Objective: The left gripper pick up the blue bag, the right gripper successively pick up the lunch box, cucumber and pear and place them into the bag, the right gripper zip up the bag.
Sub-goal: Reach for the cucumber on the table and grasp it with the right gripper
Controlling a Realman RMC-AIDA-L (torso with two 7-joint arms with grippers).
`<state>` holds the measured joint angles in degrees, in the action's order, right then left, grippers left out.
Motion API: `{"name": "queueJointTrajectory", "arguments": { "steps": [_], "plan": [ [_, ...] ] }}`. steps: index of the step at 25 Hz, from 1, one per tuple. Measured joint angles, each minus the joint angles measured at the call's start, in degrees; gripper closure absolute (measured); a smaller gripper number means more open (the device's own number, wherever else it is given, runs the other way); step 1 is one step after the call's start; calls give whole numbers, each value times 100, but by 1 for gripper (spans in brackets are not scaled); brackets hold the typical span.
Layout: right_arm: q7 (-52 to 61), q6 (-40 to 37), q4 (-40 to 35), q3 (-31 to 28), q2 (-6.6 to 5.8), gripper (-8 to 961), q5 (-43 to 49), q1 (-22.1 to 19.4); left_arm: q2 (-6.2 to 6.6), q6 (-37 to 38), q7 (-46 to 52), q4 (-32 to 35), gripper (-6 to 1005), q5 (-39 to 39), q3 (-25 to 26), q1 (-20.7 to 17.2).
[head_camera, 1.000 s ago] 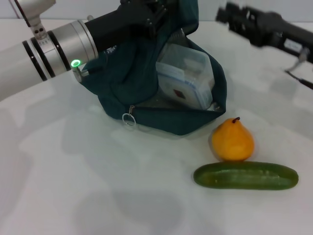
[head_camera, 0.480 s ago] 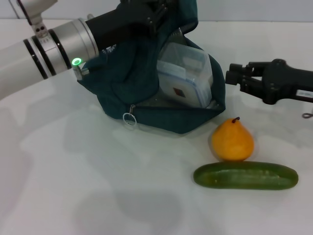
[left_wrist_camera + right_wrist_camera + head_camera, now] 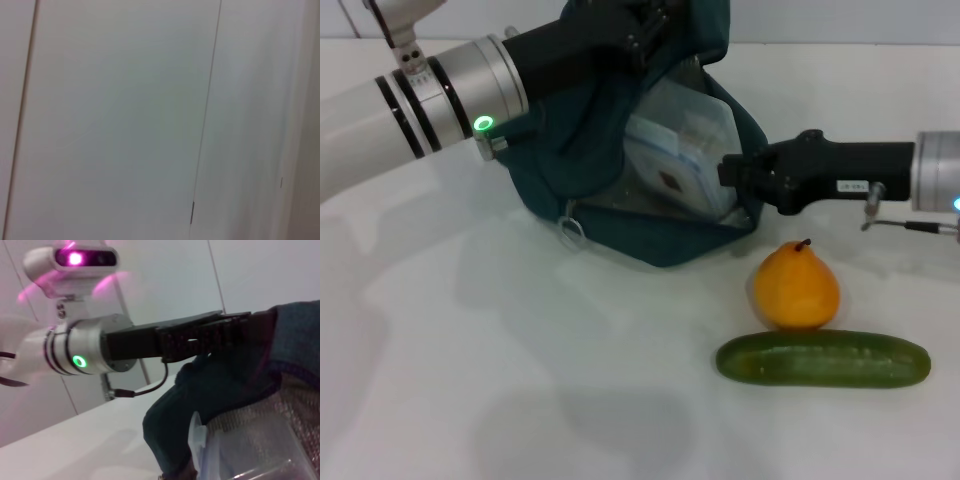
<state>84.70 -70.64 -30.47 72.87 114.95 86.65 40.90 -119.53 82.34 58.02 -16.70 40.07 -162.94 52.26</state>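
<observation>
The blue bag [image 3: 605,185] hangs open toward the right, held up at its top by my left gripper [image 3: 625,22], which is shut on the fabric. The right wrist view shows the same grip, the left gripper [image 3: 220,330] clamped on the bag [image 3: 215,400]. Inside the bag leans the clear lunch box [image 3: 682,150], also close up in the right wrist view as the lunch box [image 3: 260,450]. My right gripper [image 3: 728,172] reaches in from the right, its tip at the bag's mouth against the box. The pear [image 3: 795,288] and the cucumber [image 3: 823,358] lie on the table, in front of the bag.
The white table [image 3: 470,380] spreads out in front of and left of the bag. A metal ring pull [image 3: 570,226] hangs at the bag's front seam. The left wrist view shows only a pale panelled wall [image 3: 150,120].
My right gripper has swung from the far right down and left to the bag's mouth. The bag and the lunch box have shifted slightly left.
</observation>
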Motion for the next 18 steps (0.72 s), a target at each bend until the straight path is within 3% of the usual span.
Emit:
{"name": "queueJointTrajectory", "arguments": {
  "steps": [13, 18],
  "plan": [
    [-36, 928, -68, -52, 79, 854, -345, 234, 11, 193, 23, 88, 953, -125, 0, 44],
    [-41, 875, -106, -53, 79, 851, -379, 200, 36, 330, 247, -16, 953, -346, 0, 112]
  ]
}}
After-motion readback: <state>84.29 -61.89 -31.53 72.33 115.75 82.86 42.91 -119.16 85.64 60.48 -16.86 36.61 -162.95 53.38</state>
